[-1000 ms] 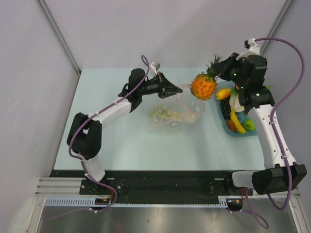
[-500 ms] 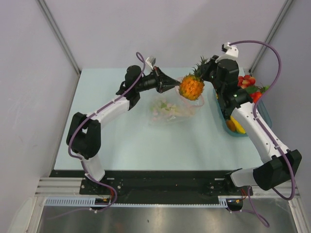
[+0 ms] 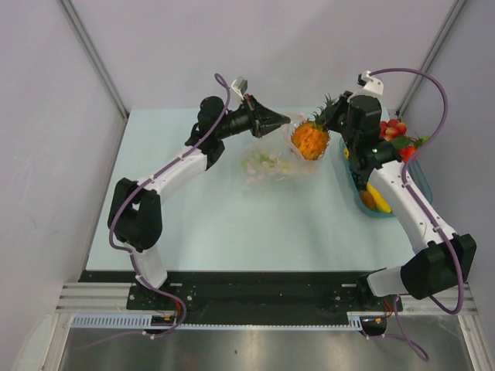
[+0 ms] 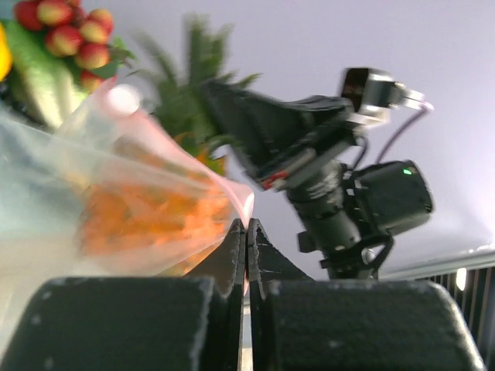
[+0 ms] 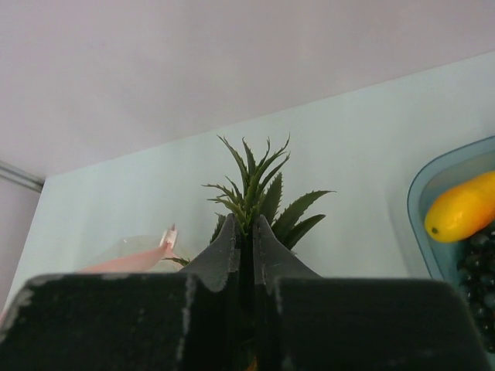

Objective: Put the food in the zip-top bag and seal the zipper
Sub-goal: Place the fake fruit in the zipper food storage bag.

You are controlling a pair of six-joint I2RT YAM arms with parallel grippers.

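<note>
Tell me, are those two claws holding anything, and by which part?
The left gripper pinches the clear bag by its pink mouth edge; the right gripper grips the toy pineapple by its green leafy crown.

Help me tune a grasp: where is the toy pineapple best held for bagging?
The leafy crown of the pineapple, from the right, as the right end effector does: crown narrow, body seemingly too wide, and it hangs body-first at the bag mouth.

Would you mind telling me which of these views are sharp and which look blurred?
Top view: evenly lit and sharp, with only soft shadows on the table. Left wrist view: the bag and pineapple sit close to the lens and are blurred. Right wrist view: the pineapple's leaves are crisp.
</note>
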